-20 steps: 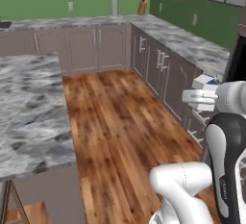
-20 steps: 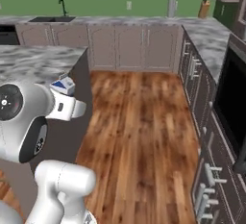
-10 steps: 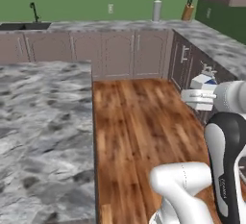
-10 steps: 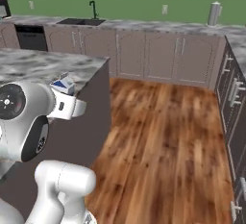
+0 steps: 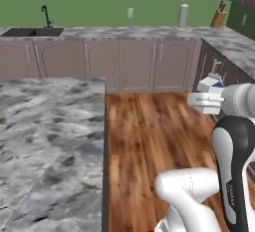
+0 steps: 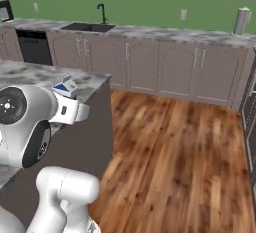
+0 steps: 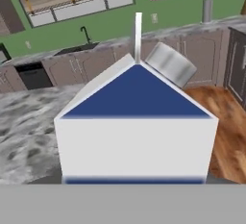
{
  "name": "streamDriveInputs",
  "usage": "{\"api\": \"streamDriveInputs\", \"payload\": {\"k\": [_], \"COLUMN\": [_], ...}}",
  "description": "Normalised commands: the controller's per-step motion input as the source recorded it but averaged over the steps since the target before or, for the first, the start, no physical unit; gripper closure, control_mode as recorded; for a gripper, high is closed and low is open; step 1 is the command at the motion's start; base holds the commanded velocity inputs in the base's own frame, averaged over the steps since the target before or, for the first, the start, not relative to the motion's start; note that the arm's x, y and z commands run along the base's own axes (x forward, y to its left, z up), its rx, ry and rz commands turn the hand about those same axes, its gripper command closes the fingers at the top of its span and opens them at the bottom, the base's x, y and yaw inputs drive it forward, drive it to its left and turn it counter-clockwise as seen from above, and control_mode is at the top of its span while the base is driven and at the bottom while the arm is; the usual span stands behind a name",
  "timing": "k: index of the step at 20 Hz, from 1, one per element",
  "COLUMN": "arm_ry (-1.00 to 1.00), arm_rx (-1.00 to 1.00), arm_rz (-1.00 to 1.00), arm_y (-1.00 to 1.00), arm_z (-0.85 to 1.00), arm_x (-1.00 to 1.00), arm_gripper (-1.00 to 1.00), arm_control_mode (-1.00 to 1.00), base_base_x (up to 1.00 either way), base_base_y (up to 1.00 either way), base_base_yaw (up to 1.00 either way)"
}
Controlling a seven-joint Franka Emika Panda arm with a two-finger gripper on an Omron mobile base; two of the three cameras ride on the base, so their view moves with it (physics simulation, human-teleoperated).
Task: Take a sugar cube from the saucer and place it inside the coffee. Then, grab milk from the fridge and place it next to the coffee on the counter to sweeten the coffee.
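A white milk (image 7: pixel 137 131) carton with a blue gable and a silver cap sits close in front of the hand camera. My gripper (image 5: pixel 200 100) is shut on the milk (image 5: pixel 209 83), holding it upright in the air over the wooden floor. From the right side the milk (image 6: pixel 65 86) pokes up above my gripper (image 6: pixel 76 109), beside the corner of the grey marbled island counter (image 6: pixel 35 74). That same counter (image 5: pixel 50 141) spreads across the left of the left base view. The coffee, saucer, sugar cube and fridge are out of view.
Along the green back wall runs another marbled worktop over brown cabinets, with a sink and black faucet (image 6: pixel 90 26), a silver canister (image 5: pixel 183 16) and a knife block (image 5: pixel 218 19). A black dishwasher (image 6: pixel 34 48) stands at the left. Wooden floor (image 5: pixel 149 136) lies between island and cabinets.
The base has turned, so the whole scene has slid to the right and more of the island and sink wall has come into view. The milk stays in my gripper.
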Motion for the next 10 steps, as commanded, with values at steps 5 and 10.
{"api": "streamDriveInputs", "payload": {"k": [5, 10], "arm_ry": [0.00, 0.00], "arm_rx": [0.00, 0.00], "arm_rz": [0.00, 0.00], "arm_y": [0.00, 0.00], "arm_z": [0.00, 0.00], "arm_x": [0.00, 0.00], "arm_gripper": [1.00, 1.00], "arm_control_mode": [1.00, 1.00], "base_base_x": [1.00, 1.00], "base_base_y": [-0.16, -0.16], "base_base_yaw": [0.13, 0.14]}}
